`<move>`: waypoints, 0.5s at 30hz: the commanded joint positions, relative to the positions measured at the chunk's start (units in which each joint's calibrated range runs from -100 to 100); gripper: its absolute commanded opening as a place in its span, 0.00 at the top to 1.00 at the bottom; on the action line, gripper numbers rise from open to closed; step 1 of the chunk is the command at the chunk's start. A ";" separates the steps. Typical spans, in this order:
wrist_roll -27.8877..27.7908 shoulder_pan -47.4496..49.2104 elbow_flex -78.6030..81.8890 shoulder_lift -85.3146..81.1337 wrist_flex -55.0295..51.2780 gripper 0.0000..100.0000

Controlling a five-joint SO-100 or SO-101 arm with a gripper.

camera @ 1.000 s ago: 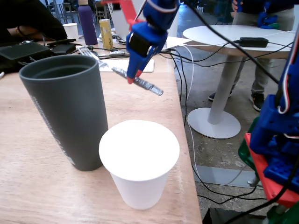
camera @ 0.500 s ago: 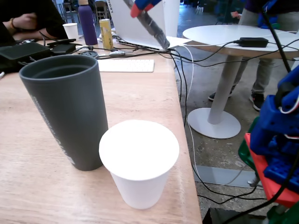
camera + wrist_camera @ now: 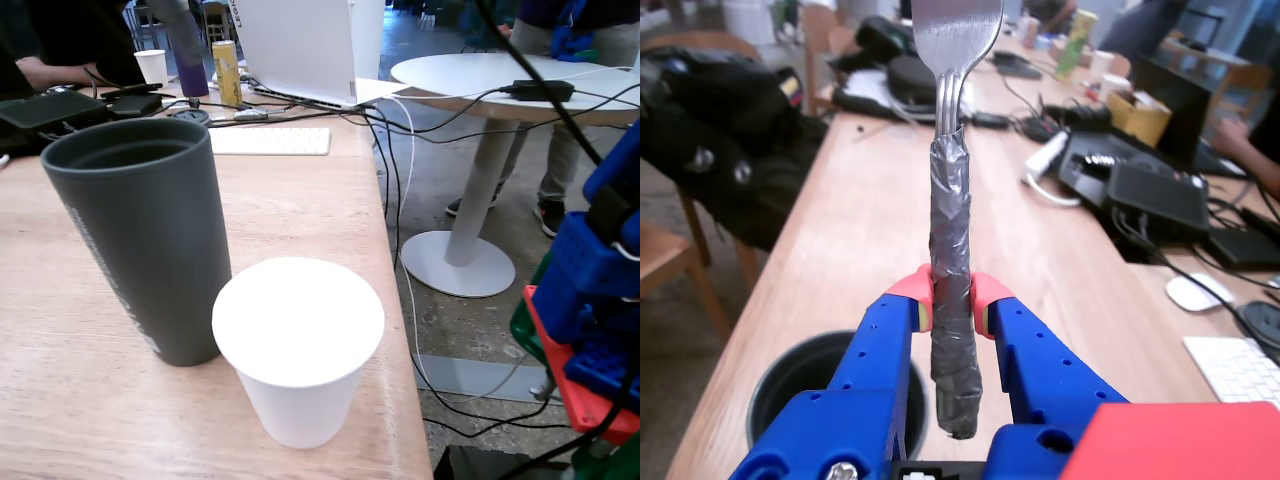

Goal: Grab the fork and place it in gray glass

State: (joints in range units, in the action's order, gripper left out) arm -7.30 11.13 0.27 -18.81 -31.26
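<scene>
In the wrist view my gripper [image 3: 952, 300] is shut on the fork [image 3: 950, 200], its orange-tipped fingers clamping the crinkled grey wrapped handle. The fork stands up the frame, its shiny broad end at the top edge. The open mouth of the gray glass [image 3: 800, 385] shows at lower left, partly behind my left finger; the fork's lower end hangs just right of it. In the fixed view the gray glass [image 3: 140, 240] stands upright on the wooden table, and the fork's lower end shows at the top of that view. Blue and red arm parts [image 3: 590, 300] sit at the right edge.
A white paper cup [image 3: 298, 350] stands touching the glass's right front side, near the table's edge [image 3: 395, 330]. A keyboard [image 3: 270, 141], cables, a can [image 3: 227, 72] and a laptop lie at the back. A round white table [image 3: 500, 75] stands beyond.
</scene>
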 commanded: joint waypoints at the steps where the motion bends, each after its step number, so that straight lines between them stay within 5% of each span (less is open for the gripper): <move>1: -0.05 5.28 -0.51 2.94 6.63 1.00; 6: 0.34 13.57 -0.51 7.31 11.15 1.00; 15: 0.20 13.57 10.73 7.74 18.46 1.00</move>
State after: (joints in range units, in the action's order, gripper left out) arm -7.20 24.66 9.38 -9.21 -17.43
